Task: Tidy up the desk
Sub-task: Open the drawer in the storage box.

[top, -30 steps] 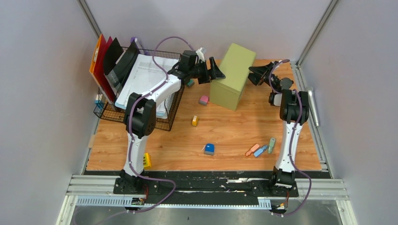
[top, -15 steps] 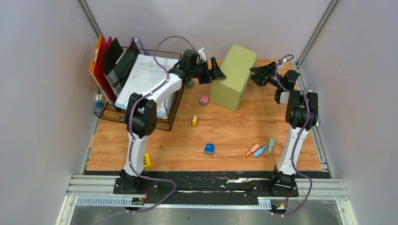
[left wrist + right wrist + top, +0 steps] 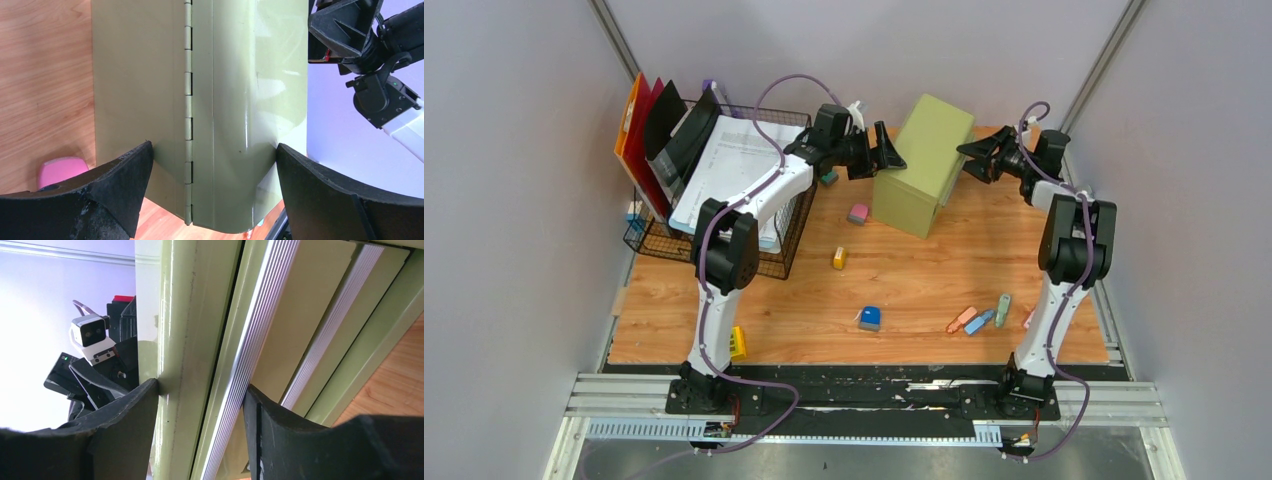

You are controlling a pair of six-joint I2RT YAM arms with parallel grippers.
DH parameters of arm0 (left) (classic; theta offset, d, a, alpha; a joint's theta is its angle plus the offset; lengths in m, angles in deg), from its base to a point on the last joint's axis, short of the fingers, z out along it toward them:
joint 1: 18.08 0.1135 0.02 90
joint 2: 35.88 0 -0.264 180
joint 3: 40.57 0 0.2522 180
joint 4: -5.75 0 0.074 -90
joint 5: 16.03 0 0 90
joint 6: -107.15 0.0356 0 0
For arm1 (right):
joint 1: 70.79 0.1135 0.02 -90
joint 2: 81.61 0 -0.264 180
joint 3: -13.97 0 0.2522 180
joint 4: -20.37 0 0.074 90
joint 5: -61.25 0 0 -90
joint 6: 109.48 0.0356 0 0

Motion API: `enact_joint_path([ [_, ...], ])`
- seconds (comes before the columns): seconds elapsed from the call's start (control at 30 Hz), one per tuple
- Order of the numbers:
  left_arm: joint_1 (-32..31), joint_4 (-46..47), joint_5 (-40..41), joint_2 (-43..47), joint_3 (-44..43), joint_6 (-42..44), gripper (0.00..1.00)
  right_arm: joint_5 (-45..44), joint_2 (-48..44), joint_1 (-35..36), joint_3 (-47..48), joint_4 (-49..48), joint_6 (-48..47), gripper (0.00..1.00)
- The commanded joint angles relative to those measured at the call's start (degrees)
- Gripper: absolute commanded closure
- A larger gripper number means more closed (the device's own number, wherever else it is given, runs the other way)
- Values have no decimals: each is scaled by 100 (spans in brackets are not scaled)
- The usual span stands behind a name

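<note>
The step in hand is judged to be the opening of the green cabinet (image 3: 922, 160), which stands upright at the far middle of the desk (image 3: 904, 285) and is flanked by both arms. The left gripper (image 3: 886, 152) is held spread wide and pointed at the cabinet's hinged face; nothing is held in it, and in the left wrist view its fingertips (image 3: 142, 155) are seen against that face, though contact cannot be confirmed. The right gripper (image 3: 972, 158) is closed on the edge of the cabinet's front; in its wrist view a corner of the cabinet and a silver rail (image 3: 250, 340) are framed between its fingers. The loose items, among them a pink block (image 3: 858, 213), a yellow block (image 3: 839, 258) and a blue piece (image 3: 870, 318), are left lying nearer on the desk. For the next move, a further pull by the right gripper is probably called for, with the left keeping the cabinet in place, so that the front is opened wider without the cabinet being tipped, and the pink block just beside its base is not trapped.
</note>
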Motion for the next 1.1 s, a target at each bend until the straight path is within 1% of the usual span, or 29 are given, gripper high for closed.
enact_joint_path([
  [0.0,-130,-1059,319,-403,116,422,4,-129,-590,-194,404,669,-1444,100],
  [0.2,-90,-1090,378,-363,129,411,4,-304,-733,-310,543,1236,-1960,100],
  [0.33,-76,-1101,396,-340,132,407,4,-250,-734,-361,672,1472,-2146,100],
  [0.6,-50,-1100,431,-317,109,415,4,197,-639,-519,751,1483,-2172,100],
  [0.63,-50,-1097,422,-324,105,415,4,235,-637,-523,740,1483,-2195,98],
  [0.7,-45,-1102,410,-331,102,412,4,281,-637,-501,698,1483,-2234,91],
  [0.8,-49,-1101,404,-335,103,405,4,336,-623,-483,658,1550,-2326,64],
  [0.87,-50,-1095,397,-335,101,404,4,334,-625,-459,631,1581,-2385,51],
  [0.97,-48,-1088,385,-336,95,399,4,303,-599,-400,596,1650,-2505,44],
  [1.07,-50,-1091,373,-346,93,389,4,276,-495,-330,586,1704,-2590,42],
])
